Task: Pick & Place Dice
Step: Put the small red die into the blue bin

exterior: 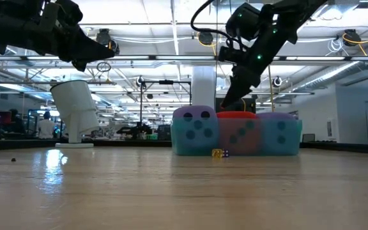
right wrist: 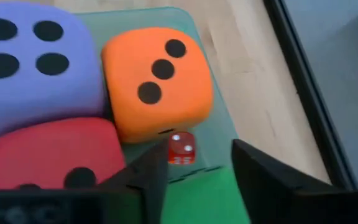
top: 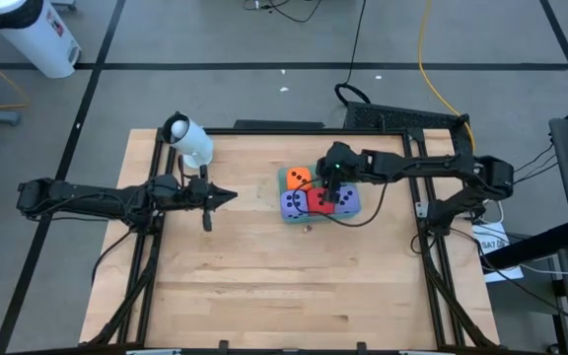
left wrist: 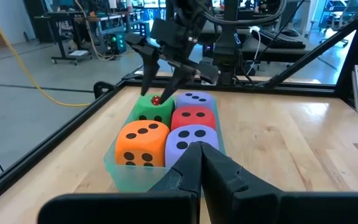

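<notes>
In the tray (left wrist: 114,168), five foam dice (left wrist: 143,142)

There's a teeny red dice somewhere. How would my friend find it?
Look in the middle of the wooden table for the green tray packed with big foam dice. The teeny red dice sits beside the orange one, under the right gripper. It is far smaller than its neighbours.
</notes>
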Robot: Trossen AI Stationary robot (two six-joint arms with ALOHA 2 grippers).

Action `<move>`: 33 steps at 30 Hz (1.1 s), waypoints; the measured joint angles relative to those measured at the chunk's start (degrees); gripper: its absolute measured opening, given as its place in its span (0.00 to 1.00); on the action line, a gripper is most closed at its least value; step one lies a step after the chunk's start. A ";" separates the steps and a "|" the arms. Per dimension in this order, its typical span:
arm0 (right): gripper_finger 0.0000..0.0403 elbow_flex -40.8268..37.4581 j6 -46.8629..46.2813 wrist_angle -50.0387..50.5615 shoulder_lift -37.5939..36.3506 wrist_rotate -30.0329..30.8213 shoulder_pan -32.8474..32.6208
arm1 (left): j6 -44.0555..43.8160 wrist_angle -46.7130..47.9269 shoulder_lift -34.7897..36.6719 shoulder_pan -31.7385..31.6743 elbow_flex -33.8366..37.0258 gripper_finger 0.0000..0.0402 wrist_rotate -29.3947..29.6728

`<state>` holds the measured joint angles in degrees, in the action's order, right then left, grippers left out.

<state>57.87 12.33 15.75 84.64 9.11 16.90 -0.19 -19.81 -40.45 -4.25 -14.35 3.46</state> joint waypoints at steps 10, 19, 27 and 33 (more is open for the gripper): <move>0.63 -0.02 8.23 -1.11 -0.09 3.16 -2.10 | 0.00 0.01 0.00 0.00 0.00 0.03 -0.10; 0.60 -2.91 35.29 -8.35 -0.09 20.01 -9.41 | -0.54 0.25 0.00 0.00 0.00 0.03 -0.52; 0.58 -11.14 48.13 -29.95 -0.09 20.94 -12.13 | -2.10 0.71 0.00 0.00 0.00 0.02 -0.61; 0.58 -17.91 50.33 -43.60 -0.09 19.24 -12.00 | -8.49 0.17 -0.32 0.00 0.00 0.02 -1.06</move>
<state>39.96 62.66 -27.86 84.55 28.34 4.91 -8.68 -19.63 -40.77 -4.25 -14.35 2.41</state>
